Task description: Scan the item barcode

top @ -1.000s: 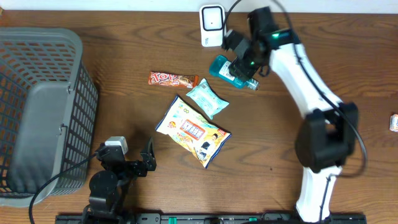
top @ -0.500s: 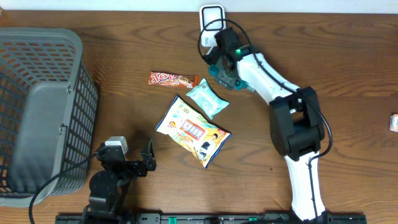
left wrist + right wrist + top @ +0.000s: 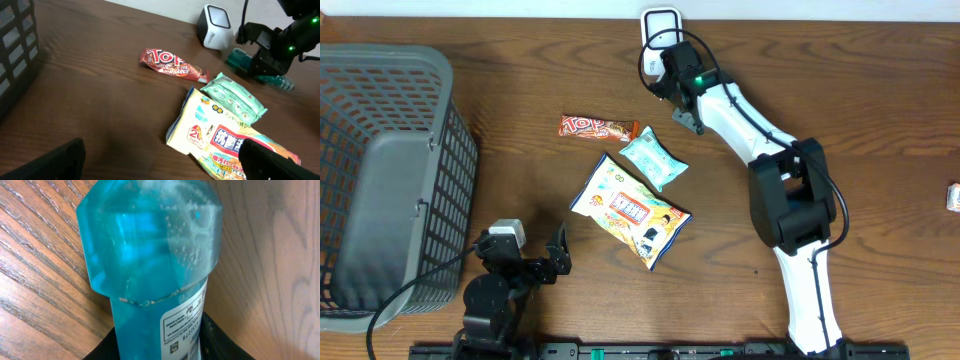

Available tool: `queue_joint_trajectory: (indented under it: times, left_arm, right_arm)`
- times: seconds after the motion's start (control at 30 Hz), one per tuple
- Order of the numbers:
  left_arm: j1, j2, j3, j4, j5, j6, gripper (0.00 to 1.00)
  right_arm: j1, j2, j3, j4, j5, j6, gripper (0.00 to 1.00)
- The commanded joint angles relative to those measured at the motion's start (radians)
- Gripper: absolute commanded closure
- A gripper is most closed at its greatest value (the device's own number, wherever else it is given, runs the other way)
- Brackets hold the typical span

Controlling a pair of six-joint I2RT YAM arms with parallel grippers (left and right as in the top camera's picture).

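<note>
Your left fingers (image 3: 272,161) stand wide apart, holding nothing. Farther right, near the scanner (image 3: 661,30), the bottle (image 3: 150,255) lies on the table (image 3: 35,265). It is clear teal-blue, with bubbles inside and a white printed label. Your right fingers (image 3: 216,339) are clamped around it.

Red chocolate bar (image 3: 598,127) left of the right claw (image 3: 684,103), green wipes pack (image 3: 654,158) near it on the table's front side, yellow bag (image 3: 630,211) further front, grey basket (image 3: 458,160) far left

Dark wood-grain table (image 3: 520,190); pale wall strip (image 3: 470,6) behind.
</note>
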Motion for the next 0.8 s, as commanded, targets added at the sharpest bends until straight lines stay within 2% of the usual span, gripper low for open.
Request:
queue_joint_trajectory:
  times: [0.0, 0.2, 0.43, 0.57, 0.6, 0.77]
  left_arm:
    - [-0.004, -0.002, -0.015, -0.021, -0.006, -0.012, 0.02]
    - [-0.004, -0.002, -0.015, -0.021, -0.006, -0.012, 0.02]
    - [-0.004, -0.002, -0.015, -0.021, -0.006, -0.012, 0.02]
    - [-0.004, -0.002, -0.015, -0.021, -0.006, -0.012, 0.02]
    - [-0.004, -0.002, -0.015, -0.021, -0.006, -0.012, 0.02]
    - [-0.004, -0.002, -0.015, -0.021, -0.006, -0.012, 0.02]
  right_arm:
    - [-0.013, 0.118, -0.069, -0.082, -0.316, 0.010, 0.78]
    - [-0.011, 0.059, -0.068, -0.161, -0.423, 0.002, 0.80]
    - [-0.011, -0.040, -0.068, -0.234, -0.435, -0.002, 0.82]
    - [-0.011, -0.058, -0.068, -0.286, -0.462, -0.021, 0.79]
    - [-0.011, -0.058, -0.068, -0.291, -0.460, -0.021, 0.78]
    - [-0.009, -0.064, -0.067, -0.253, -0.460, 0.007, 0.49]
